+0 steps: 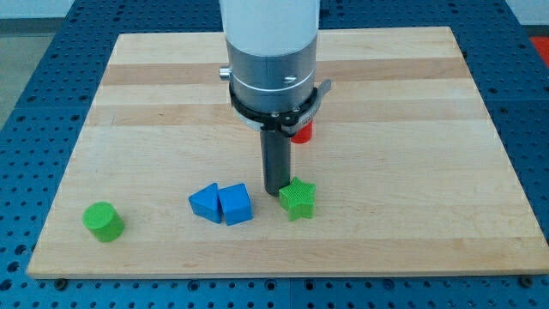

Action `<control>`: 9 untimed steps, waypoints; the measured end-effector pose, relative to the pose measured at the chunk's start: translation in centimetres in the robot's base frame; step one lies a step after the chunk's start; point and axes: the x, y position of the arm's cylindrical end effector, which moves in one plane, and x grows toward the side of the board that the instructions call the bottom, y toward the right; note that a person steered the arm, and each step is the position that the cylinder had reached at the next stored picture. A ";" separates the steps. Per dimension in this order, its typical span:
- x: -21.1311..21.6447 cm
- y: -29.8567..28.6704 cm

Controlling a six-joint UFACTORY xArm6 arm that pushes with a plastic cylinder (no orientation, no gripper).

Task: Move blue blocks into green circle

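1. Stood near the view's bottom left of the table (154,94): a green cylinder (103,221), upright and well apart from every other block.
2. Lay toward the view's bottom centre: a blue triangular block (205,202), touching the blue cube (236,205) on its right side.
3. Sat pressed together as a pair, those two blue blocks, well to the right of the green cylinder and not touching it.
4. Reached down at the centre: my tip (274,192), resting just right of the blue cube and just left of a green star block (298,199), seemingly touching or nearly touching the star.
5. Carried no pincer, the rod; nothing to read as apart or clamped.
6. Peeked out behind the rod's metal collar, toward the view's top right of the tip: a red block (302,131), mostly hidden, shape not clear.
7. Held nothing inside anything: no block seen resting in a container, all directly on the table.
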 end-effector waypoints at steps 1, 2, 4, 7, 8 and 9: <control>1.1 -0.8; 2.0 -1.0; 2.6 -3.5; 2.9 -8.0; 3.9 -9.5; 4.6 -11.1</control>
